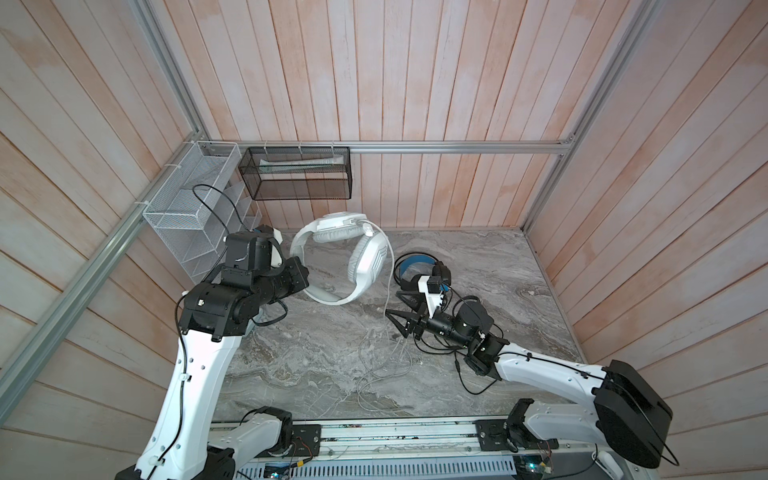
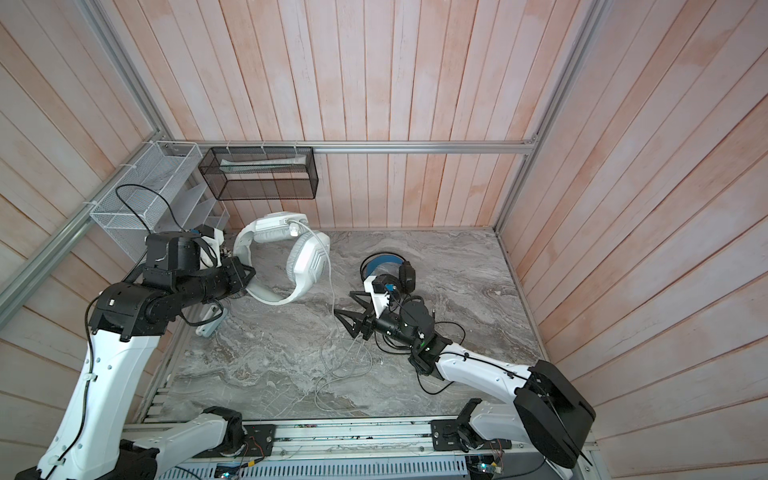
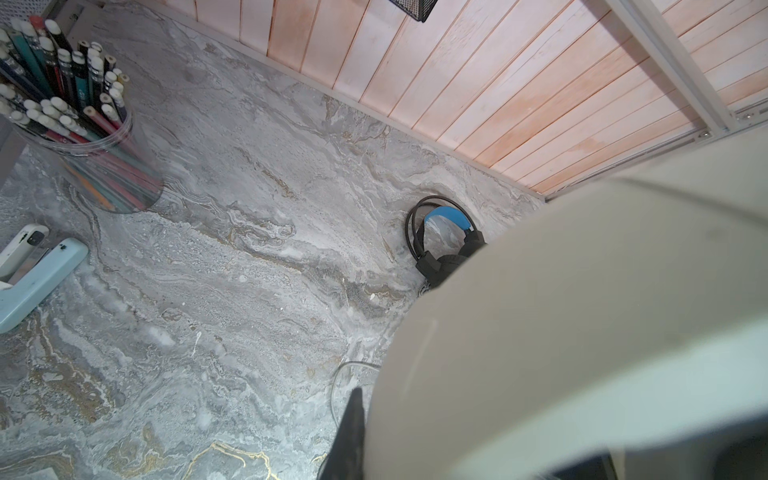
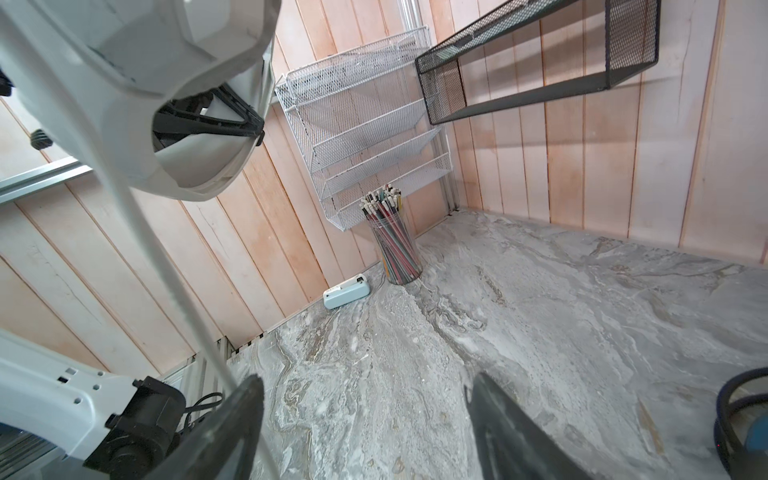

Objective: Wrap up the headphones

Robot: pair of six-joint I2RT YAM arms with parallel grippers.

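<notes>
Two grippers share the work. The left gripper (image 1: pixel 304 272) is clamped tight on the headband of the white headset (image 1: pixel 365 257), holding it clear of the surface (image 1: pixel 291 374) at the far left. The right gripper (image 1: pixel 392 302) stands wide open with nothing in it, beside the grey-white cable (image 4: pixel 167 282) that drops from the headset to a loose heap on the surface. In the right wrist view the cable runs down against one finger, and I cannot tell whether it lies between the jaws.

By my reading, the wrap of the white headset is in hand and barely begun. The next move calls for closing on the hanging cable, then leading it round the headset without knotting the heap.

The black headset (image 1: pixel 441 272) lies on the surface just beyond the right gripper, so swings that way are tight. At far left the white mesh rack (image 1: pixel 183 199), pencil cup (image 4: pixel 397 249) and pale blue stapler (image 4: pixel 347 293) crowd the wall. The near middle offers room.
</notes>
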